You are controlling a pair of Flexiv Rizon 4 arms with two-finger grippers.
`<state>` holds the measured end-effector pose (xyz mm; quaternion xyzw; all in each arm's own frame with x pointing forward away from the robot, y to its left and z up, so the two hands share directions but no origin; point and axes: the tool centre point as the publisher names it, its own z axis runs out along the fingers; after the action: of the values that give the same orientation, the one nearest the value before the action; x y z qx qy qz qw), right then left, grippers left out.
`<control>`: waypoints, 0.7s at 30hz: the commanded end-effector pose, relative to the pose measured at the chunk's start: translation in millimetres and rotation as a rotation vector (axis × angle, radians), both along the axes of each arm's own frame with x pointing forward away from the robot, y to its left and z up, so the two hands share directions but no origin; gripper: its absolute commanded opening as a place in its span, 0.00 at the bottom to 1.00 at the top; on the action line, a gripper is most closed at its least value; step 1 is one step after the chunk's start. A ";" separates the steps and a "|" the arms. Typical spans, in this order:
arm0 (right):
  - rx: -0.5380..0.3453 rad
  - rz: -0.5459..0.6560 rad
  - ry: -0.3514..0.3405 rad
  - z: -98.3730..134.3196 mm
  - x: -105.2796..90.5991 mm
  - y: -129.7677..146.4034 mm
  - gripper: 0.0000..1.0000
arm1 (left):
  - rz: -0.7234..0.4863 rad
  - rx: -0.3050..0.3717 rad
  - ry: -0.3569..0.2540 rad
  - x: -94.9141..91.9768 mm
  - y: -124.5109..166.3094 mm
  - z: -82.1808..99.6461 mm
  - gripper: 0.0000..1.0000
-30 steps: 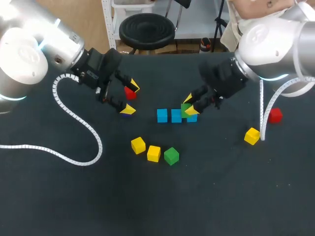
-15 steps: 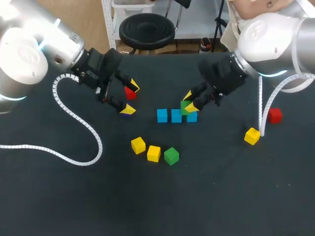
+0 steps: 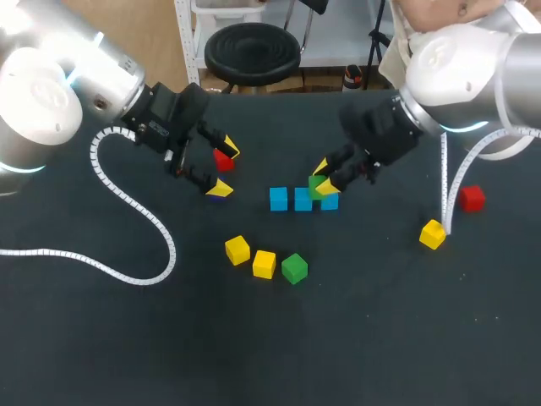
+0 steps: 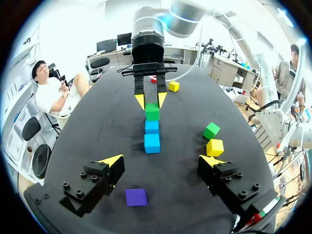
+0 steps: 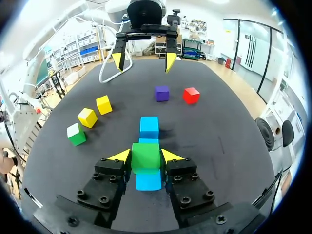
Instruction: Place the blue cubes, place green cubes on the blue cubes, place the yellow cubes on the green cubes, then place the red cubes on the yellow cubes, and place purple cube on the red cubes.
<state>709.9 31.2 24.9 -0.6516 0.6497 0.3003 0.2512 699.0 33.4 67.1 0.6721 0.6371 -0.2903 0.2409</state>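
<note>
So, the green cube [image 5: 146,154] is pinched in the right gripper [image 3: 325,178], held over the gap between the two blue cubes nearest the right edge in a row of three blue cubes [image 3: 279,199] mid-table. The left gripper [image 4: 161,163] is spread wide above the purple cube [image 4: 136,197], toward the far edge, with a red cube [image 3: 223,159] just beside it. A spare green cube [image 3: 294,268] and two yellow cubes [image 3: 237,249] sit nearer the front edge.

A black, matte table [image 3: 380,338] fills most of the head view, its far edge running across the upper part of the frame. A white ribbed cable [image 3: 172,249] lies on it at the left, curling down and off the left edge. A second white cable [image 3: 445,190] hangs down to the tabletop at the right.
</note>
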 end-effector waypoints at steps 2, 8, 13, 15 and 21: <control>-0.001 0.002 -0.001 0.2 1.6 -0.7 0.00 | 0.000 -0.002 -0.002 -0.6 1.0 -0.2 1.00; -0.004 0.004 -0.002 0.5 3.5 -0.9 0.00 | 0.000 -0.002 -0.002 -0.6 1.0 -0.2 1.00; -0.001 0.007 0.003 -1.5 4.2 -0.4 0.00 | 0.000 -0.002 -0.002 -0.6 1.0 -0.2 1.00; 0.000 0.007 0.004 -1.6 4.1 -0.4 0.00 | 0.000 -0.002 -0.002 -0.6 1.0 -0.2 1.00; 0.001 0.004 0.000 -0.5 4.1 -1.5 0.00 | 0.000 -0.002 -0.002 -0.6 1.0 -0.2 1.00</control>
<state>713.5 30.4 24.7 -0.6525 0.6491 0.3007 0.2498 699.0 33.4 67.1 0.6722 0.6371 -0.2903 0.2409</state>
